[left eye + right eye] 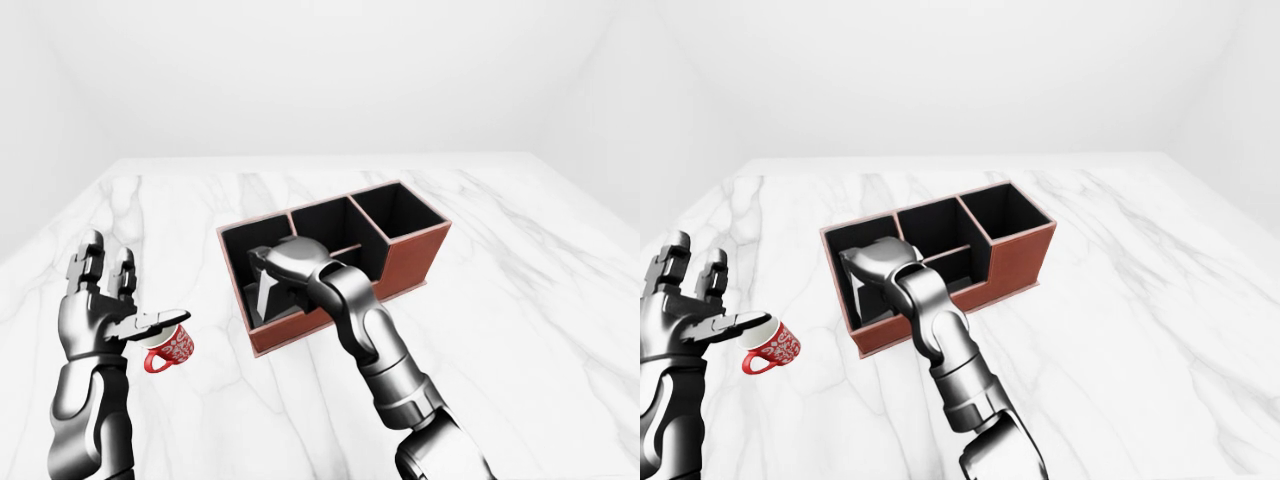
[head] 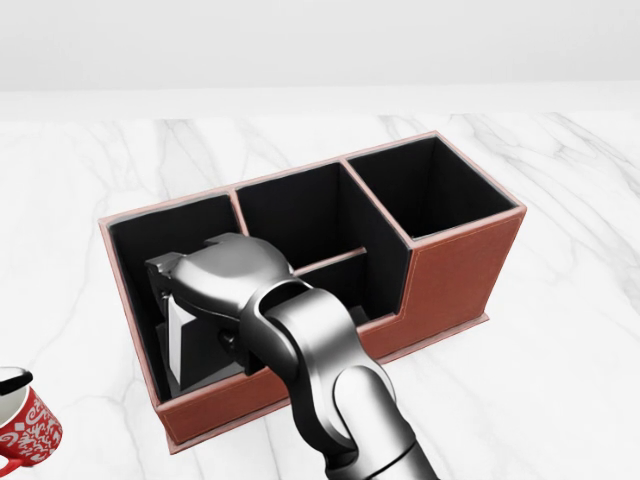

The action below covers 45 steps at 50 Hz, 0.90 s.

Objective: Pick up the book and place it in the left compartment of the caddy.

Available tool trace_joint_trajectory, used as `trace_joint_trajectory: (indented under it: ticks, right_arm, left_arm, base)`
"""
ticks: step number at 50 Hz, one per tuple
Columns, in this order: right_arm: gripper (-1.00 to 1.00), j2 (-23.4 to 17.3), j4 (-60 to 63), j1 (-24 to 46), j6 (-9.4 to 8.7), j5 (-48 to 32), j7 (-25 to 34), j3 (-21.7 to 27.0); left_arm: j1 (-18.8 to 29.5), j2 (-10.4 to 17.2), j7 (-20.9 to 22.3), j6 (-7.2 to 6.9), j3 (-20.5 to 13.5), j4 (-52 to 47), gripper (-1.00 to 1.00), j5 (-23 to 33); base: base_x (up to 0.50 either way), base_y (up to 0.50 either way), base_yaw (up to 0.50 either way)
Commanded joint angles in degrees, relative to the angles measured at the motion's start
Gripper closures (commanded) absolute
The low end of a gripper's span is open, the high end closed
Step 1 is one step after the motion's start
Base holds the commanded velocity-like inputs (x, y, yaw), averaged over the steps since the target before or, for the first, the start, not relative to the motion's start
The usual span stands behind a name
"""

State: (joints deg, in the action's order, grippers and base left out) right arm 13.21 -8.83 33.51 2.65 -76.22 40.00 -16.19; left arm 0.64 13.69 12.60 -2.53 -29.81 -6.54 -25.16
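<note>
- Book (image 2: 180,340) stands nearly upright inside the left compartment of the caddy (image 2: 455,265), its pale page edge showing under the right hand (image 2: 215,285)
- Right hand is low in that compartment, over the book; whether its fingers grip the book I cannot tell
- Placing step seems almost done; next move, I judge, calls for opening the fingers and lifting the hand straight up without catching the book
- Left hand (image 1: 105,310) is raised with open fingers, just beside the red mug (image 1: 172,346)
- White marble table (image 1: 520,270) carries everything; walls are plain white
</note>
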Motion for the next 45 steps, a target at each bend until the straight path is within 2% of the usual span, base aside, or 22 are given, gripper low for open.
trace_joint_trajectory:
  ticks: [1, 16, 27, 36, 45]
  right_arm:
    - [1.00, 0.5, -1.9, 1.1, 0.05, 0.9, 0.0, 0.3]
    - [1.00, 0.3, -10.9, 6.0, 0.14, 2.4, 0.0, 1.8]
    - [1.00, 0.3, -13.6, 7.7, 0.05, 2.8, 0.0, 2.1]
    - [1.00, 1.1, -21.4, 14.2, -1.62, 5.6, 0.0, 3.8]
    - [1.00, 1.3, -26.7, 18.2, -2.29, 7.8, 0.0, 4.3]
  left_arm:
    - [-0.2, 0.0, 0.2, 0.73, -0.1, 0.9, -1.00, -0.3]
    - [0.1, 0.2, 0.4, 2.10, 0.1, 3.1, -1.00, -0.5]
    - [0.2, 0.4, 0.4, 2.56, 0.4, 3.9, -1.00, -0.7]
    - [0.8, 0.6, 0.3, 3.12, 0.9, 5.0, -1.00, -0.7]
    - [0.8, 0.6, 0.5, 3.87, 1.2, 6.1, -1.00, -0.9]
  base:
    - [0.00, 0.00, 0.00]
    - [0.00, 0.00, 0.00]
    - [0.00, 0.00, 0.00]
    - [0.00, 0.00, 0.00]
    - [0.00, 0.00, 0.00]
